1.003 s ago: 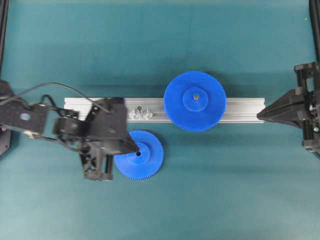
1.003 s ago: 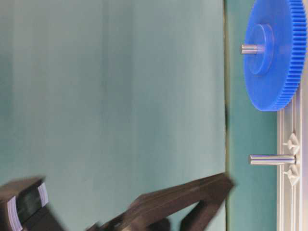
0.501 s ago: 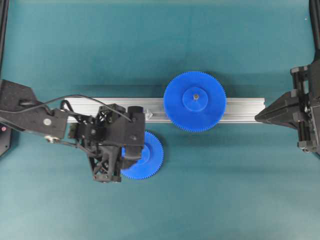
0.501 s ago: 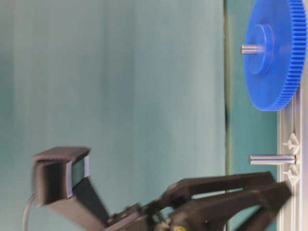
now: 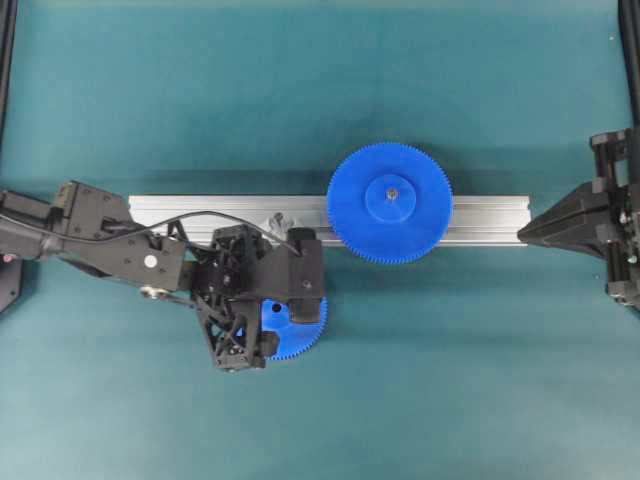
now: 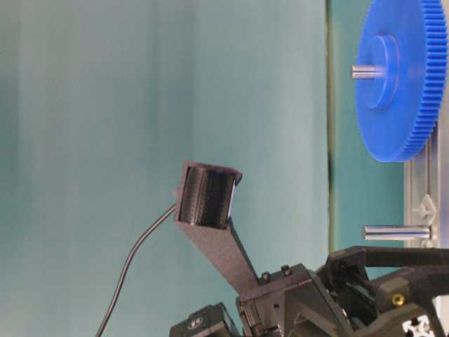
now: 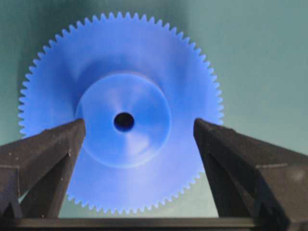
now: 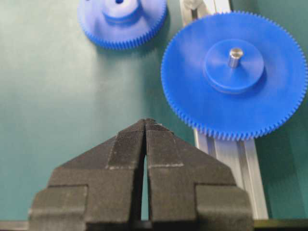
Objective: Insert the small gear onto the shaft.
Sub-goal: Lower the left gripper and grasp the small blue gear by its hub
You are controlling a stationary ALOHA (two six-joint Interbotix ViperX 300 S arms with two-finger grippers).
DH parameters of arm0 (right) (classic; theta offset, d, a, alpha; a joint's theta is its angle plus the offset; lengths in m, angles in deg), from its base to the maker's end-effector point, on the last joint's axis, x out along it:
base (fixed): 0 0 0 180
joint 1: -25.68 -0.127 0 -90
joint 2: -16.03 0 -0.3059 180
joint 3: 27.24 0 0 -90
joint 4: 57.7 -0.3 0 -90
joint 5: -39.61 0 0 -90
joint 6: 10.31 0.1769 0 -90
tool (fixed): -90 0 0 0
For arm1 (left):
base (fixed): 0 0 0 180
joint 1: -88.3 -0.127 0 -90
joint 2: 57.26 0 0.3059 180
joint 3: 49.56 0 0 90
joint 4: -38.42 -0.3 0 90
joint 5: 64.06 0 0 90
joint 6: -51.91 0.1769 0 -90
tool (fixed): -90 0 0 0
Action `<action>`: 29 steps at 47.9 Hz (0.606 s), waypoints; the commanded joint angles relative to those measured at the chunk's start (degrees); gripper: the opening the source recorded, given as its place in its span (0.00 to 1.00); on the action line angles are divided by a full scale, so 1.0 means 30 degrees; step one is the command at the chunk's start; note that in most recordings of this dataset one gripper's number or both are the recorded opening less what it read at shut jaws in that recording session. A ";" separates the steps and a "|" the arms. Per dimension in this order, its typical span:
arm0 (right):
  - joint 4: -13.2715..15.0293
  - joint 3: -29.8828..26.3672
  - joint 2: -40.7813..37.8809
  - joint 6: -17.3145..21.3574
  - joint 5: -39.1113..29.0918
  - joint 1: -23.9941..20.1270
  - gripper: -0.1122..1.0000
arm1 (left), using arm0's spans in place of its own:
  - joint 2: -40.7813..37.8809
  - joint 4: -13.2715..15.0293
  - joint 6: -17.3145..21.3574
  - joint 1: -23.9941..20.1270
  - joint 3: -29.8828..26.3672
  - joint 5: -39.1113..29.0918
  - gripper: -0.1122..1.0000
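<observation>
The small gear lies flat on the teal mat, hub and centre hole facing up. In the overhead view it shows only in part, under my left gripper. That gripper is open, a finger on each side of the hub, holding nothing. The shaft stands bare on the rail, just beyond the gripper. My right gripper is shut and empty at the rail's right end. From there the small gear shows far ahead.
A larger blue gear sits on its own pin on the aluminium rail, right of the shaft; it also shows at table level and in the right wrist view. The left arm reaches in from the left edge.
My left gripper has gone from shut to open and moved right and down over the small gear, so its fingers now straddle the hub. The gear and the right gripper have stayed put.
</observation>
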 commanded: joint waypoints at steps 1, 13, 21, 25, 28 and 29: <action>0.0000 0.0000 0.0176 0.0498 0.0088 0.0029 0.13 | 0.0234 -0.0059 -0.0029 -0.0117 -0.0439 -0.0117 0.94; 0.0059 0.0469 0.1025 0.1201 0.0088 0.0029 0.13 | -0.0088 -0.0029 0.0000 -0.0410 -0.0439 -0.0439 0.94; 0.0088 0.0586 0.1143 0.1201 0.0088 0.0088 0.13 | -0.0293 -0.0059 0.0000 -0.0469 -0.0469 -0.0439 0.94; 0.0088 0.0674 0.1143 0.1201 0.0146 0.0117 0.13 | -0.0322 -0.0059 -0.0029 -0.0469 -0.0498 -0.0439 0.94; 0.0088 0.0703 0.1143 0.1230 0.0146 0.0117 0.13 | -0.0381 -0.0059 -0.0029 -0.0469 -0.0557 -0.0439 0.94; 0.0088 0.0732 0.1143 0.1201 0.0146 0.0117 0.13 | -0.0410 -0.0059 -0.0029 -0.0469 -0.0586 -0.0439 0.94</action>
